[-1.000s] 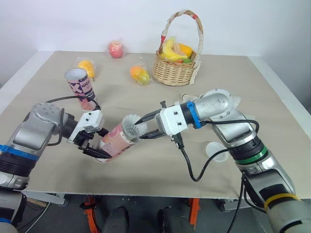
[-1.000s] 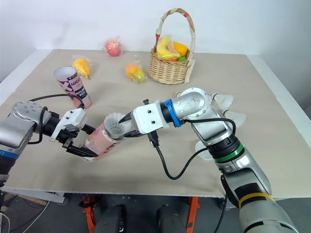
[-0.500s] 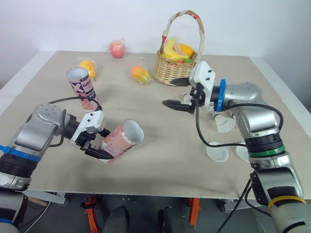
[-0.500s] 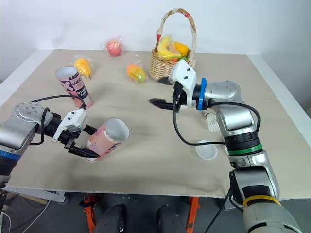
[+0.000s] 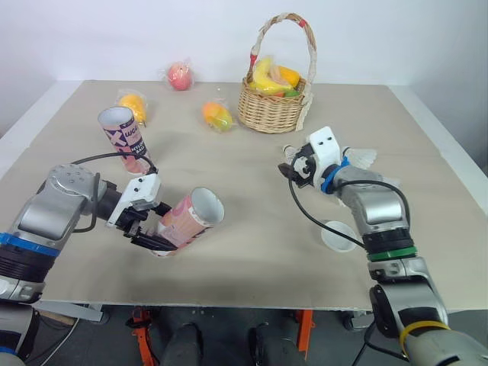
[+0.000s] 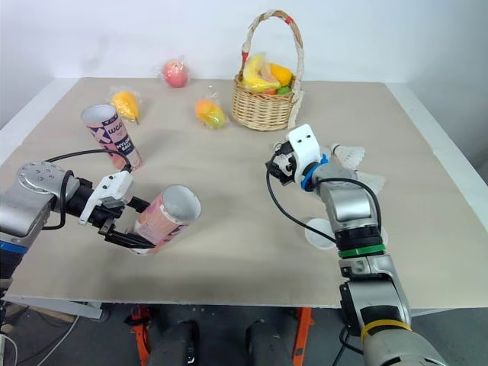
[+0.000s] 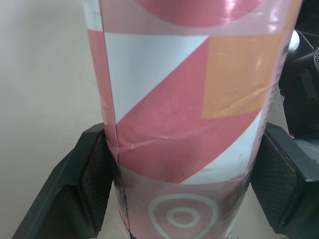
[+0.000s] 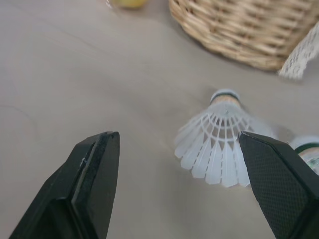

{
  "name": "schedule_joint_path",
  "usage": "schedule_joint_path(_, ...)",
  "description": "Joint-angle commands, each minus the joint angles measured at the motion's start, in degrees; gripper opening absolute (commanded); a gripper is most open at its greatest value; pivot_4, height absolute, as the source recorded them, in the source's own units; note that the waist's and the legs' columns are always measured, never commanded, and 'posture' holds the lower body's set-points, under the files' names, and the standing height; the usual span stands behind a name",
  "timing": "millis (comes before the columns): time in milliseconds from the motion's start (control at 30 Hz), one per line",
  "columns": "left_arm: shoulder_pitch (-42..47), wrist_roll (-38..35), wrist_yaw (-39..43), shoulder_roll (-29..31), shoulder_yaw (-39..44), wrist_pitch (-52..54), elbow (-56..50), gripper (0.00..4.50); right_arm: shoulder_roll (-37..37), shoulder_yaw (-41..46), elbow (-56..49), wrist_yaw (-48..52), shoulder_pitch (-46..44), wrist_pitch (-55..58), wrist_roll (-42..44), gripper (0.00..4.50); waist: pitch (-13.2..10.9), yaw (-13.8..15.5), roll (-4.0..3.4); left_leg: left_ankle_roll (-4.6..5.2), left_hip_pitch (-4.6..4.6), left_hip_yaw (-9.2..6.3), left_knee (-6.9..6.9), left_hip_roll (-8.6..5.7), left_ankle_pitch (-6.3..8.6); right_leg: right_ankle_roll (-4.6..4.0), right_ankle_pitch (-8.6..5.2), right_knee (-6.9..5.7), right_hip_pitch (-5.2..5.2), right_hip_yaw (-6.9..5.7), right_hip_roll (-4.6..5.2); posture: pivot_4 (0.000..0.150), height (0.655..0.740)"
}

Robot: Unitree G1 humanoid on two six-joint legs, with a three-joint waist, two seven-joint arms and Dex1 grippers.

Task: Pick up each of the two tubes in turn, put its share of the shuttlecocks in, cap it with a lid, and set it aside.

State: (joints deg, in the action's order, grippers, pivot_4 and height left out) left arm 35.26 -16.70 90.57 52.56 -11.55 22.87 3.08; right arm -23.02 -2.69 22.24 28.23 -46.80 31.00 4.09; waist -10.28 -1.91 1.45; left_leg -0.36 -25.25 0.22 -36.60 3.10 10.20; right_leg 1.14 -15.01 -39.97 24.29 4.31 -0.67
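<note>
The left gripper (image 5: 155, 226) pinches the pink tube (image 5: 191, 217) at 8 o'clock — tilted, mouth open, contents impossible to tell. A second tube (image 5: 126, 139) stands upright and uncapped at 10. The right gripper (image 8: 178, 142), fingers spread, faces a shuttlecock (image 8: 217, 144) at 3 — the basket (image 5: 271, 113) at 12 holds fruit (image 5: 268, 76).

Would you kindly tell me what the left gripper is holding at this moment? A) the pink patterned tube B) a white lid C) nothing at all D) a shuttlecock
A: the left gripper is shut on the pink patterned tube, one black finger pressed against each side, and it holds the tube tilted above the table.
</note>
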Motion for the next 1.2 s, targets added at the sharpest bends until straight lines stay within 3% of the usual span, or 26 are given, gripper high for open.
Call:
schedule_joint_path(33,0.2,-0.6,0.2,0.8,1.1,0.1,-1.7,3.61,0.8,-0.5,4.6,-0.9,-3.1,-4.3,-1.6,4.07,0.0,-0.1,0.00,0.00,0.00,0.00,0.00,0.00,0.00,0.00,-0.01,0.00,0.00,0.00,0.00,0.150,0.7400)
schedule_joint_path(300,-1.0,-1.3,-0.2,1.2,1.7,1.0,-3.1,3.61,4.9,-1.9,25.4,-5.2,-11.7,-14.9,-5.8,4.07,0.0,-1.0,0.00,0.00,0.02,0.00,0.06,-0.01,0.00,-0.02,-0.03,0.00,0.01,0.01,0.00,0.150,0.7400)
schedule_joint_path(367,-1.2,-1.4,-0.4,1.1,1.9,1.3,-3.3,3.61,6.0,-1.5,31.6,-6.8,-14.4,-17.7,-6.5,3.55,0.0,-1.1,0.00,0.00,0.05,0.01,0.07,0.00,0.00,-0.03,-0.03,0.00,0.01,0.02,0.00,0.150,0.7400)
schedule_joint_path(467,-1.4,-1.7,-0.6,1.2,2.2,1.9,-3.9,3.61,7.4,-1.5,38.0,-9.0,-17.4,-21.4,-7.6,2.35,0.0,-1.1,0.00,0.00,0.05,0.00,0.10,0.00,0.00,-0.06,-0.05,-0.01,0.00,0.01,0.00,0.150,0.7400)
schedule_joint_path(500,-1.6,-1.7,-0.8,1.2,2.2,2.0,-4.1,3.61,7.7,-1.4,39.5,-9.3,-18.0,-22.4,-7.9,2.22,0.0,-1.1,0.00,0.00,0.05,0.01,0.13,0.00,0.00,-0.06,-0.06,-0.01,0.01,0.02,0.00,0.150,0.7400)
schedule_joint_path(600,-2.0,-2.1,-1.2,1.4,2.5,2.5,-4.8,3.61,8.0,-1.0,41.1,-8.4,-18.9,-24.4,-7.9,1.12,0.0,-1.2,0.00,0.00,0.05,0.00,0.14,0.00,0.00,-0.06,-0.06,-0.01,0.01,0.01,0.00,0.150,0.7400)
schedule_joint_path(633,-2.2,-2.2,-1.3,1.5,2.5,2.5,-4.9,3.61,8.0,-0.7,40.7,-7.7,-18.9,-24.8,-7.6,0.53,0.0,-1.2,0.00,0.00,0.05,0.00,0.14,0.00,0.00,-0.06,-0.06,-0.01,0.01,0.01,0.00,0.150,0.7400)
schedule_joint_path(667,-2.4,-2.3,-1.4,1.6,2.6,2.6,-5.1,3.61,7.8,-0.7,40.0,-6.8,-18.8,-25.2,-7.4,0.40,0.0,-1.2,0.00,0.00,0.05,-0.01,0.14,0.00,0.00,-0.06,-0.06,-0.01,0.01,0.01,0.01,0.150,0.7400)
schedule_joint_path(700,-2.5,-2.3,-1.5,1.6,2.6,2.7,-5.2,3.61,7.7,-0.9,39.1,-5.9,-18.6,-25.7,-7.5,0.19,0.0,-1.2,0.00,0.00,0.05,-0.01,0.14,0.00,0.00,-0.06,-0.07,-0.01,0.01,0.01,0.01,0.150,0.7400)
schedule_joint_path(767,-2.7,-2.3,-1.6,1.6,2.6,2.6,-5.1,3.61,7.3,-1.0,36.5,-3.4,-18.0,-26.2,-7.0,0.19,0.0,-1.2,0.00,0.00,0.05,-0.01,0.15,0.00,0.00,-0.06,-0.06,-0.01,0.01,0.01,0.00,0.150,0.7400)
schedule_joint_path(1000,-2.2,-2.1,-1.6,1.3,2.0,2.3,-4.5,3.61,2.4,-2.1,6.1,14.8,-10.1,-24.4,-0.8,0.19,0.0,-0.9,-0.02,0.00,0.04,-0.05,0.17,0.00,0.00,-0.02,-0.12,-0.02,0.01,-0.02,0.00,0.150,0.7400)
schedule_joint_path(1100,-1.8,-2.1,-1.5,1.0,1.7,2.2,-4.2,3.61,-6.5,-4.8,-14.7,31.4,-1.9,-30.2,4.4,0.19,0.0,-0.3,-0.02,-0.01,0.02,-0.10,0.17,0.00,0.00,-0.02,-0.16,-0.02,-0.01,-0.08,0.01,0.150,0.7400)
schedule_joint_path(1200,-1.6,-2.1,-1.4,1.0,1.7,2.0,-3.9,3.61,-14.5,-6.1,-25.7,41.4,3.8,-32.5,7.4,0.19,0.0,-0.2,-0.02,-0.04,0.01,-0.14,0.15,-0.04,0.04,0.01,-0.25,-0.01,-0.06,-0.14,0.06,0.150,0.7400)
